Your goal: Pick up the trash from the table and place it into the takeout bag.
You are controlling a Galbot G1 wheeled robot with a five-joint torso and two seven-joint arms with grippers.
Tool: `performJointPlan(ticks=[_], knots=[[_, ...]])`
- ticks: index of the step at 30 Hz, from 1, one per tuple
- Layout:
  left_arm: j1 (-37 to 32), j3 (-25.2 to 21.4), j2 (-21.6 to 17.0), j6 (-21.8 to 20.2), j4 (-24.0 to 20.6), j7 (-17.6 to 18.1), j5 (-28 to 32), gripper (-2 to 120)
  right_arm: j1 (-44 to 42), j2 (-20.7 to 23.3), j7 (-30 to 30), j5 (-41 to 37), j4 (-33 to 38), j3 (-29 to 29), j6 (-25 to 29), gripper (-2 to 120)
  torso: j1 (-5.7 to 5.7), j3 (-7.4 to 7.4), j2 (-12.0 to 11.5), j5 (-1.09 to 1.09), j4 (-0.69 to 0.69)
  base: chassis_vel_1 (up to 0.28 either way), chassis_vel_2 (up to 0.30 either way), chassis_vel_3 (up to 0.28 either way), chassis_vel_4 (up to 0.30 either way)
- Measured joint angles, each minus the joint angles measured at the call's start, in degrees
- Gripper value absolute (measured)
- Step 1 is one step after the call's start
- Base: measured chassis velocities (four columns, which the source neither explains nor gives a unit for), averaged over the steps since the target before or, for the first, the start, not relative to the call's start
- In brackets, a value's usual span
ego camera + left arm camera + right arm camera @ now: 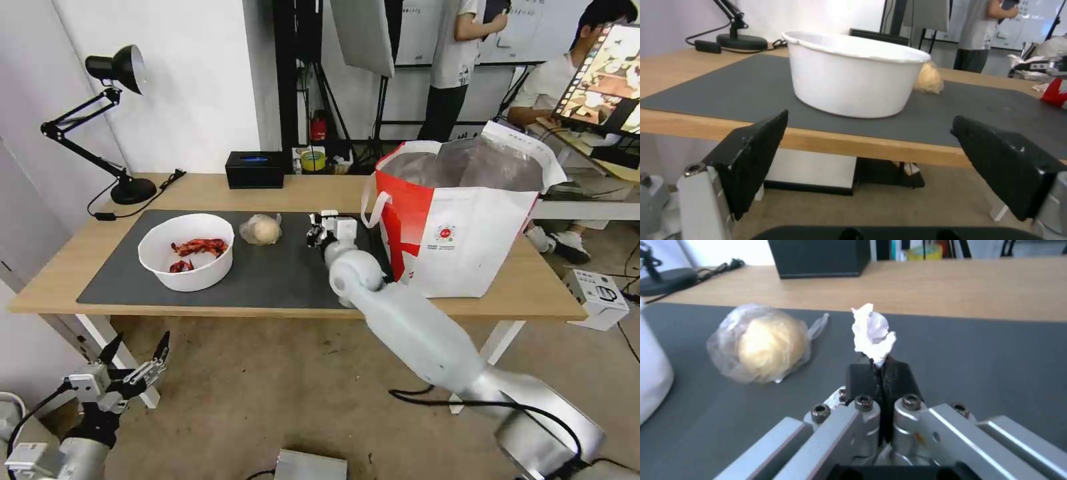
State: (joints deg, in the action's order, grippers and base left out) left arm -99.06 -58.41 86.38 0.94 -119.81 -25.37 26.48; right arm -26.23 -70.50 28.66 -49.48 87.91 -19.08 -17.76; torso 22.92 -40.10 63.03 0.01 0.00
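Right gripper (pixel 880 368) clamped, arm outstretched; left gripper (pixel 137 360) spread, low, parked.

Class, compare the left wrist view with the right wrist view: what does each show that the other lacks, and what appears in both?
Left wrist alone: the open left end effector below the table edge, and the white bowl's whole side.

Right wrist alone: the right end effector shut on the crumpled tissue, plus the black tissue box.

Both: the dark grey mat, the bagged pale lump and the lamp base.
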Motion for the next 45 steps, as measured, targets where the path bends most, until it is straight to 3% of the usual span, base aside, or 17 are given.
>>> performJointPlan(ticks=[13,18,26,34,37,45], knots=[[0.69,0.30,-0.19,0.06,1.29,0.01,-0.03,100,-13.38,10.19,-9.54,7.87,10.87,5.03,7.90,0,0.00,0.00,0.00,0.00,0.00,0.000,0.000,0.000,0.000],[1.26,0.52,-0.54,0.08,2.05,0.01,-0.06,100,-22.59,15.77,-15.20,8.95,16.08,11.72,10.21,0,0.00,0.00,0.00,0.01,-0.01,0.000,0.000,0.000,0.000],[2.04,1.63,-1.12,0.03,2.45,0.04,-0.26,100,-33.11,20.99,-20.36,8.88,22.27,21.27,12.48,0,0.00,0.00,0.00,0.00,-0.02,0.000,0.000,0.000,0.000],[3.02,2.37,-2.24,-0.45,2.51,0.45,-0.28,100,-39.86,23.12,-22.83,9.61,26.48,27.28,14.25,0,0.00,0.00,0.00,0.00,0.00,0.000,0.000,0.000,0.000],[3.39,2.62,-2.77,-0.62,2.76,0.55,-0.24,100,-42.59,23.67,-25.52,9.46,28.27,31.00,17.50,0,0.00,0.00,0.00,0.00,-0.01,0.000,0.000,0.000,0.000],[3.72,2.24,-3.67,-0.65,3.22,0.57,0.24,100,-41.93,25.57,-28.01,3.92,32.37,37.02,19.65,0,0.00,0.00,0.00,0.00,0.00,0.000,0.000,0.000,0.000]])
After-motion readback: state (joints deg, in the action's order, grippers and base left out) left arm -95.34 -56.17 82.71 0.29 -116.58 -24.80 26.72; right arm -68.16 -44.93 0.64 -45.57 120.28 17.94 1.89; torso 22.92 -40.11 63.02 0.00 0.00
